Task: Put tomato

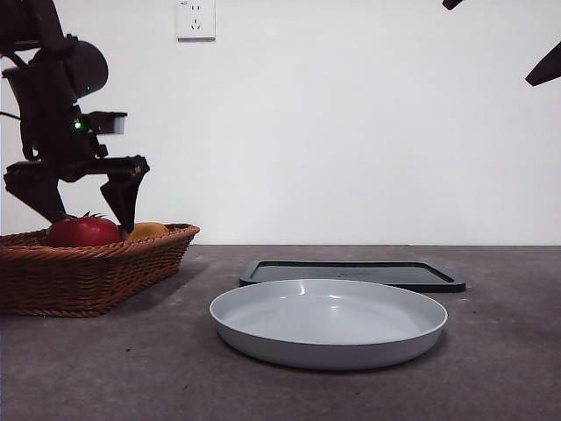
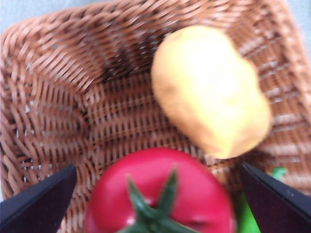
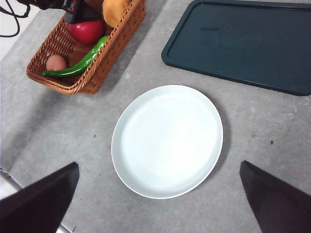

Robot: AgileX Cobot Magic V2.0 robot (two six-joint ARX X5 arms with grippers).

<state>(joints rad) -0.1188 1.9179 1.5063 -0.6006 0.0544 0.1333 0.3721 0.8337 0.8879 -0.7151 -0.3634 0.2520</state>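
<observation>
The tomato (image 1: 83,231), glossy red with a green stem, lies in a wicker basket (image 1: 96,276) at the left. My left gripper (image 1: 83,203) hangs just above it, jaws open, one on each side. In the left wrist view the tomato (image 2: 160,194) sits between the open jaws of the left gripper (image 2: 158,167), apart from both. The right wrist view shows the tomato (image 3: 86,31) in the basket (image 3: 109,56) under the left gripper (image 3: 77,12). My right gripper (image 3: 159,165) is open and empty, high above the plate; the front view shows only black tips (image 1: 543,66).
A white plate (image 1: 329,320) stands at the table's middle, with a black tray (image 1: 351,274) behind it. The basket also holds a yellow-orange fruit (image 2: 209,87), a long green pepper (image 3: 80,65) and a small brownish round thing (image 3: 56,63).
</observation>
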